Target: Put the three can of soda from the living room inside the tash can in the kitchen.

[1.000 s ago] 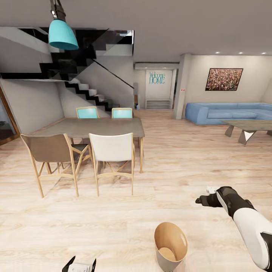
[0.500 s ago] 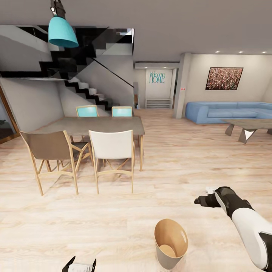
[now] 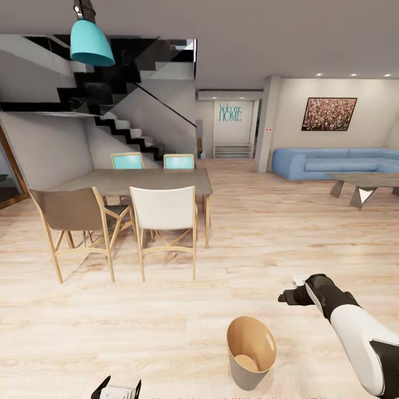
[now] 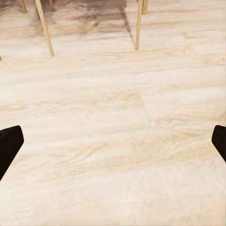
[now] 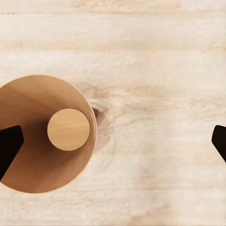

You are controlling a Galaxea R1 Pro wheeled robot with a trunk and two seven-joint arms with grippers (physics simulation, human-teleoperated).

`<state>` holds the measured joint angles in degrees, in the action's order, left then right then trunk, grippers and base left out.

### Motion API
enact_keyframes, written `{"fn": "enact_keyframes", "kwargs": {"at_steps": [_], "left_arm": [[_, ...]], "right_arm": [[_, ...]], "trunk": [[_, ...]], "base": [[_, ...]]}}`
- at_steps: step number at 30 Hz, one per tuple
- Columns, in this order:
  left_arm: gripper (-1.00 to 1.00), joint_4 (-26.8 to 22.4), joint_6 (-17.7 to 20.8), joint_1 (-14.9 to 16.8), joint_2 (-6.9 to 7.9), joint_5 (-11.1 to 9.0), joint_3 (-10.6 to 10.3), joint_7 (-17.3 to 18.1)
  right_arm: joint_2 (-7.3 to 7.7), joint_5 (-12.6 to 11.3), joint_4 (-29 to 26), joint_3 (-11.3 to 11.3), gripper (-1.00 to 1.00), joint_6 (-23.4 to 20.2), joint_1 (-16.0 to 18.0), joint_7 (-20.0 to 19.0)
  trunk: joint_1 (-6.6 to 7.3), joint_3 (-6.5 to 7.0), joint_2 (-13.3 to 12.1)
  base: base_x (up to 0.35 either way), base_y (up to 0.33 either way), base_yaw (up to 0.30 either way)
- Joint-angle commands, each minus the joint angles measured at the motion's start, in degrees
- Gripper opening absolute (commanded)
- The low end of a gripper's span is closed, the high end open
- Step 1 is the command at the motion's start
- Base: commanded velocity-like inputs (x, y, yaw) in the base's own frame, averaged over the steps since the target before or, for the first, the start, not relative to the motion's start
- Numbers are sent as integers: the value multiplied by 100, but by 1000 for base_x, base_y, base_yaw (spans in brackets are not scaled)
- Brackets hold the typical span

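Observation:
The trash can [image 3: 250,352], pale grey outside and tan inside, stands on the light wood floor just in front of me; nothing lies in it. My right gripper [image 3: 291,295] hovers to its right and a little farther out, open. The right wrist view looks straight down: the trash can [image 5: 42,136] sits under one side of my right gripper [image 5: 113,143], the fingertips spread wide, only one over bare floor. My left gripper [image 3: 117,389] hangs low at the picture's bottom edge, open over floorboards [image 4: 113,143]. The soda cans are out of view.
A dining table [image 3: 138,183] with several chairs [image 3: 166,213] stands ahead on the left, under a teal pendant lamp [image 3: 91,44]. A staircase [image 3: 127,130] rises behind it. A blue sofa [image 3: 338,163] and a low coffee table [image 3: 363,185] are far right. Open floor lies between.
The whole picture has shifted slightly, near things sitting a bit higher: the camera moved. My right gripper has drifted a little left, closer to the trash can. Both grippers stay open.

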<state>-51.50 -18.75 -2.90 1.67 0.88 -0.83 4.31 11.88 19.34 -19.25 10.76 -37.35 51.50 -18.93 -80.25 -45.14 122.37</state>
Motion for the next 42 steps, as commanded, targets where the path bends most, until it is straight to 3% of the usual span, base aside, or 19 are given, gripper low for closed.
{"fn": "enact_keyframes", "kwargs": {"at_steps": [1,20,31,42], "left_arm": [[100,0,1,0,0,0,1,0],[100,0,3,0,0,0,0,8],[100,-2,-7,0,1,-12,6,3],[100,-6,1,0,1,-9,3,4]], "right_arm": [[-9,7,2,-4,100,0,0,1],[-63,34,9,-21,100,0,0,4],[-63,28,9,-21,100,5,0,4],[-63,26,9,-21,100,8,0,4]], "trunk": [[-23,-18,42],[-440,-360,804],[-440,-360,804],[-440,-360,804]], "base": [[0,0,0],[0,0,0],[11,0,0],[181,0,0]]}}
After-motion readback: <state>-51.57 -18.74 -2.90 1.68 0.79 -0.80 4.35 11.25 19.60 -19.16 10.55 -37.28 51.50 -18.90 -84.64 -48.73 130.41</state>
